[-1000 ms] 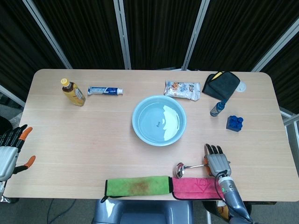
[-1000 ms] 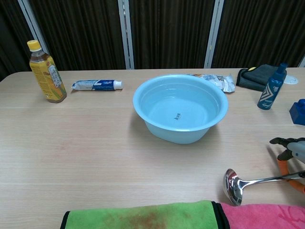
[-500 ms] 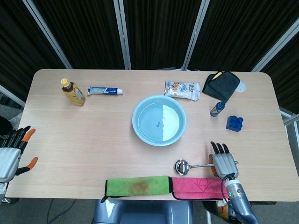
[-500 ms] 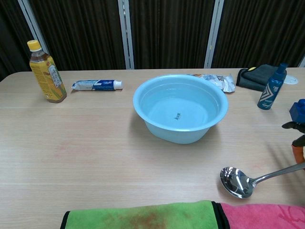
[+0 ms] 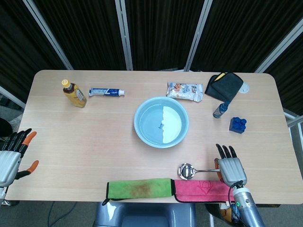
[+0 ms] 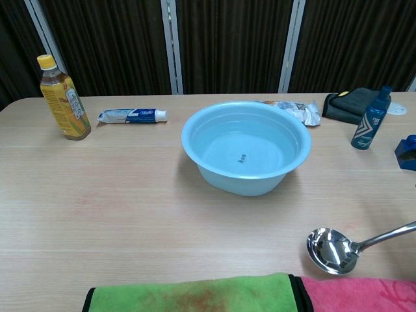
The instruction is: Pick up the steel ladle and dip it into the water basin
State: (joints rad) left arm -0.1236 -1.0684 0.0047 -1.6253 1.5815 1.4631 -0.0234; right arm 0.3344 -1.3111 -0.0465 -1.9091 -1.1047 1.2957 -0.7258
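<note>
Right hand (image 5: 231, 166) sits at the near right of the worktop (image 5: 94, 142), palm down over the end of the steel ladle (image 6: 333, 249) handle, its fingers stretched forward and close together. Whether anything underneath pinches the handle cannot be told from the head view, and the chest view does not show this hand at all. Left hand (image 5: 10, 156) hangs off the worktop's left edge, well apart from everything, fingers spread and holding nothing.

Judging by how things lie, the task is at its grasping stage. In the chest view the handle rises toward the right while the bowl is low beside the pink towel (image 5: 199, 190), so the ladle seems tipped up at the handle end, though a full lift cannot be confirmed. The dip has not been made: the bowl is well apart from the water basin (image 5: 142, 132), which stands at mid-worktop. Left to do, most likely, are a firm hold, a carry toward the basin and a lowering of the bowl into the water.

The ladle is polished metal, with a round, deep, mirror-bright bowl and a thin straight handle; it looks smooth and likely slippery. The basin is pale blue, round and thin-walled, probably plastic, with clear water over a small dark mark on its floor. The worktop is light wood grain, matte and flat. A soft green towel (image 5: 139, 188) lies rolled along the near edge, touching the pink one.
</note>
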